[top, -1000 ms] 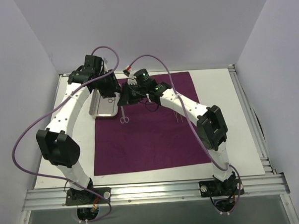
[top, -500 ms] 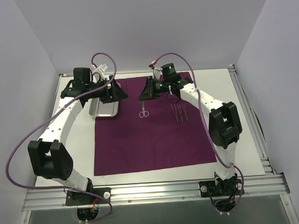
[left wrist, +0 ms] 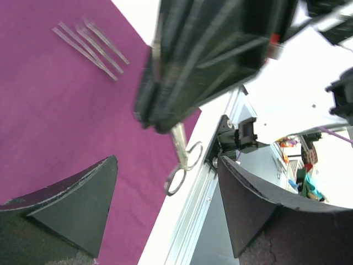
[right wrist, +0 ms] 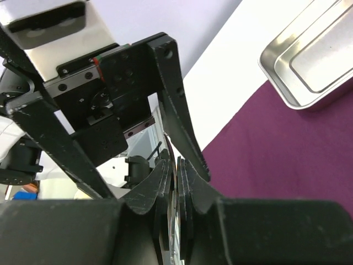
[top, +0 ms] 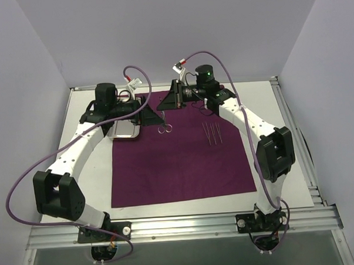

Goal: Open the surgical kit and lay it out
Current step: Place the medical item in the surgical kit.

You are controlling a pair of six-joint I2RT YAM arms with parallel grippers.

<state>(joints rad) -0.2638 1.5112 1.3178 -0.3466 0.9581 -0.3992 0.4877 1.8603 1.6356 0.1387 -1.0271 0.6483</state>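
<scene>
Note the change over the last second. The left end effector [top: 150,114] was nearly closed and crowded against the right one beside the steel tray [right wrist: 287,83]. It now stands wide open and is still close to the right one. The scissors [left wrist: 182,160] hung from the right end effector just beside the tray. They now sit further toward the far middle of the cloth, carried by the right arm. Do not treat this as a completed hand-off: the left side is still coming up to the scissors, and the right side alone controls the instrument.

Check the right end effector [right wrist: 175,171]. Its jaws are pressed almost fully together on the thin blade end of the scissors, and the ring handles hang downward. You cannot tell from these views whether the rings touch the cloth or hang just above it.

Check the left end effector. Its jaws are spread wide, and it holds and touches nothing. The scissors hang in front of the gap between its fingers.

Confirm the rest of the kit. The cloth lies open and flat on the counter [top: 271,134]. The tray rests at its far left corner. The tweezers [left wrist: 91,44] lie side by side on the cloth, well apart from the scissors. The scissors are not yet laid down.
</scene>
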